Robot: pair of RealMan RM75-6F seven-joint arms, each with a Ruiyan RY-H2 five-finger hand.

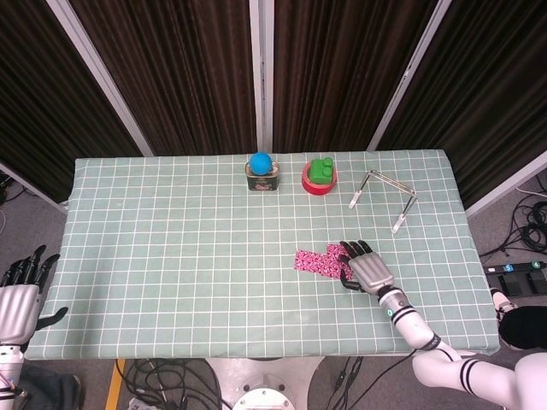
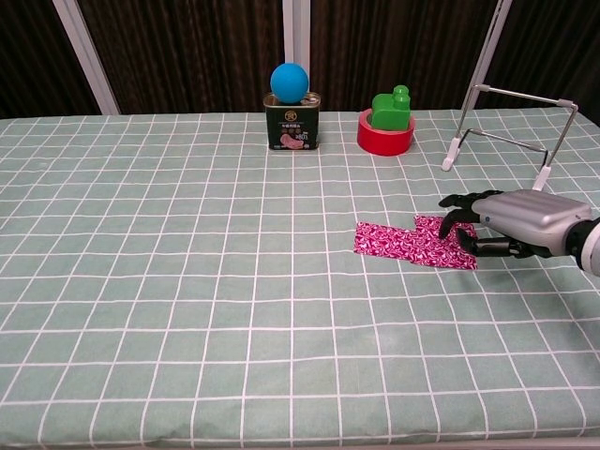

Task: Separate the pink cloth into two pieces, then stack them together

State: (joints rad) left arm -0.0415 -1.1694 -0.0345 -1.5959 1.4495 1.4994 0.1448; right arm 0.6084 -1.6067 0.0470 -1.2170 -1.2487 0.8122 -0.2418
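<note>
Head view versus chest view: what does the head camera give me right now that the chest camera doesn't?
Only the head view shows the left hand, off the table's near-left corner with fingers spread, plus the floor cables. Only the chest view shows, side-on, the right hand's fingertips down at the pink cloth's right end. Both show the right hand, the pink cloth lying in two offset pieces, the can with the blue ball, and the wire stand.
</note>
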